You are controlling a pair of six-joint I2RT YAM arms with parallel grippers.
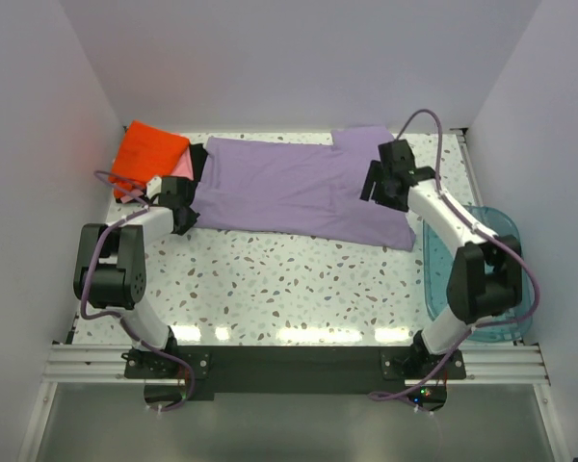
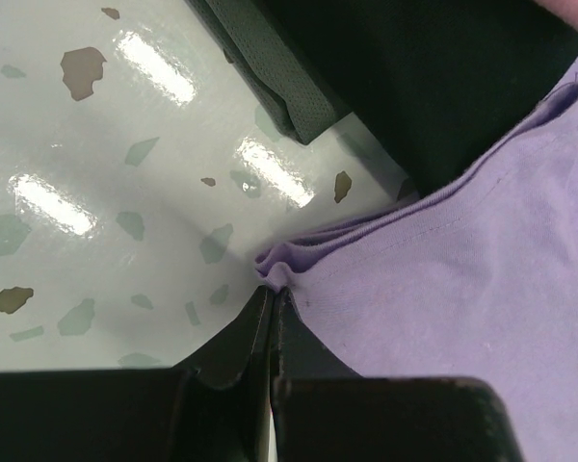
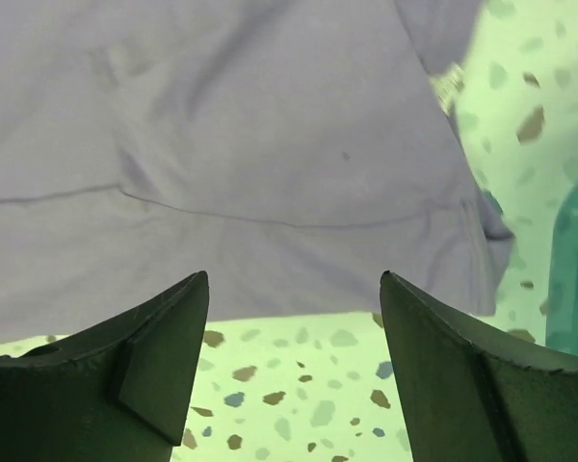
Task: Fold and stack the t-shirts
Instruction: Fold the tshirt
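top external: left tool (image 2: 272, 295) tight on lavender shirt (image 1: 289, 188), right tool (image 3: 294, 285) agape, teal bin (image 1: 507, 227) alongside

No readable text, labels or signs anywhere.

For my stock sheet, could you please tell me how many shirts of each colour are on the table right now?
Purple shirt: 1
Orange shirt: 1
Pink shirt: 1
Black shirt: 1
Total: 4
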